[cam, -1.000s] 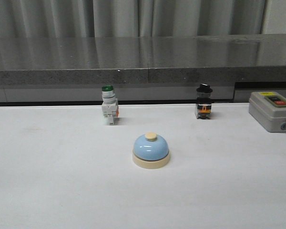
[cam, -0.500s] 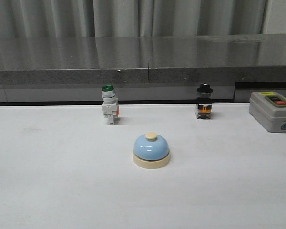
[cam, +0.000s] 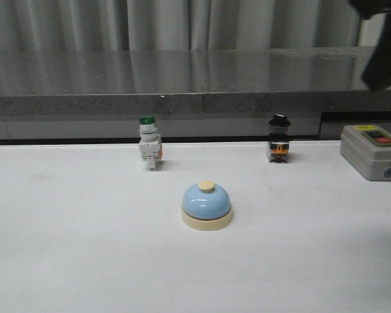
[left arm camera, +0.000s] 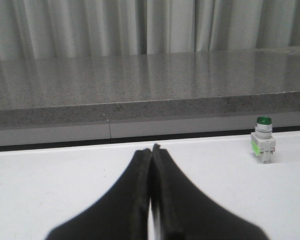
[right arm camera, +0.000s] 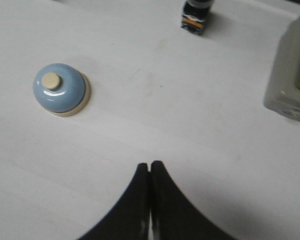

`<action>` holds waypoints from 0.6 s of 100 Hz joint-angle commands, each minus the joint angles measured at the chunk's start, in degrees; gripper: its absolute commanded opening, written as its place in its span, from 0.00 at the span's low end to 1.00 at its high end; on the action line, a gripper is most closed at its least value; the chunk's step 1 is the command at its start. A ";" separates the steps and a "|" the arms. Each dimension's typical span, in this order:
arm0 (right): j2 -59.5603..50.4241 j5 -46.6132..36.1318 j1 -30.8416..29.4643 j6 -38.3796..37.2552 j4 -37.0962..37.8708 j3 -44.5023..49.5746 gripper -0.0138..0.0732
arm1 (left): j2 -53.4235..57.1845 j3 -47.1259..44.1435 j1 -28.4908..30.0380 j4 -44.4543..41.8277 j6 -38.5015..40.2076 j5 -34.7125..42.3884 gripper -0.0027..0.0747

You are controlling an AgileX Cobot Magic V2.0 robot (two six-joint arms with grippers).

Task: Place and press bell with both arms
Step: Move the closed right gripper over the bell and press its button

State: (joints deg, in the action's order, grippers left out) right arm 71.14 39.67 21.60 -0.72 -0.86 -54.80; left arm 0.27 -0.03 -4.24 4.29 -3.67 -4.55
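A white table holds, from left to right, a green-capped switch, the blue bell at centre, a black switch and a grey box. Both the left gripper and right gripper have fingers pressed together, empty. To grasp the bell, the right gripper should spread its fingers first.

Soft, even overhead light; the white table reads bright. The grey stone ledge carries pale sheen. Faint shadow hugs the bell. A dark, blurred arm smears the front view's corner.
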 commanded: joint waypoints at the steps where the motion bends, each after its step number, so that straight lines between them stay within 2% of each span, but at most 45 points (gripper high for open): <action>1: 4.17 -1.25 2.86 0.72 -0.33 -5.92 0.09 | 1.80 -2.50 -0.02 0.50 0.40 5.21 0.01; 33: 20.39 3.26 10.18 0.72 -2.03 -22.04 0.09 | 1.80 -2.50 -0.02 0.50 0.40 5.21 0.01; 60: 32.35 13.01 12.30 1.09 -2.50 -35.03 0.09 | 1.80 -2.50 -0.02 0.50 0.40 5.21 0.01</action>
State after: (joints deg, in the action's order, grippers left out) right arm 102.80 50.68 33.66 -0.61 -3.10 -84.73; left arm 0.27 -0.03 -4.24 4.29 -3.67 -4.55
